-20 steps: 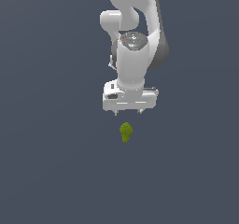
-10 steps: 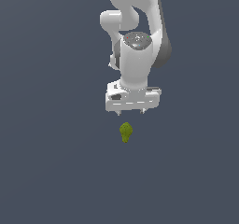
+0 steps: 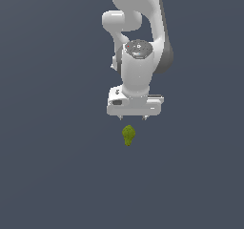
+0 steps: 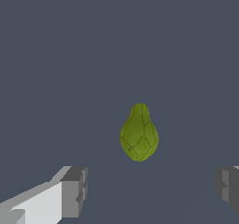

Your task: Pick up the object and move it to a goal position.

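Note:
The object (image 3: 128,134) is a small olive-green, lumpy pear shape lying on the dark grey floor, just in front of the arm in the exterior view. In the wrist view the object (image 4: 138,134) lies ahead of the fingers, apart from them. My gripper (image 3: 134,118) hangs above and just behind it, its white hand wider than the object. The gripper (image 4: 151,188) is open and empty, its two grey fingertips (image 4: 74,190) spread wide.
The flat dark grey floor (image 3: 57,175) surrounds the object on all sides. The white arm (image 3: 138,37) rises behind the gripper. No other objects show.
The gripper has come down slightly toward the object and shifted a little. The object has not moved.

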Available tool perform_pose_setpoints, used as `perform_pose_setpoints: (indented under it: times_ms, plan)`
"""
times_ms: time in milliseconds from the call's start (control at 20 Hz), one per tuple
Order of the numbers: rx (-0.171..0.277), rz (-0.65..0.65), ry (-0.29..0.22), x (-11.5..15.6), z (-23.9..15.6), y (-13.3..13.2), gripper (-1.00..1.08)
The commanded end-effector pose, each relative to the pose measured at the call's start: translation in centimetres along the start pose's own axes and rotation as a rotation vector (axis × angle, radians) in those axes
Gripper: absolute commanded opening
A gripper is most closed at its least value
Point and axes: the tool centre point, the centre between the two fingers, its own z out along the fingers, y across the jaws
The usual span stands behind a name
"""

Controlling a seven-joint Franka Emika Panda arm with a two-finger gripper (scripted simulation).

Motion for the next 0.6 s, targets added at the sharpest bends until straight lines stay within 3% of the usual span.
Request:
perform_pose_setpoints:
  times_ms: [0, 550]
  plan:
    - [0.0, 0.046, -0.005, 0.1, 0.8, 0.1, 1.0]
    - [-0.012, 0.336, -0.034, 0.2, 5.5, 1.1, 1.0]
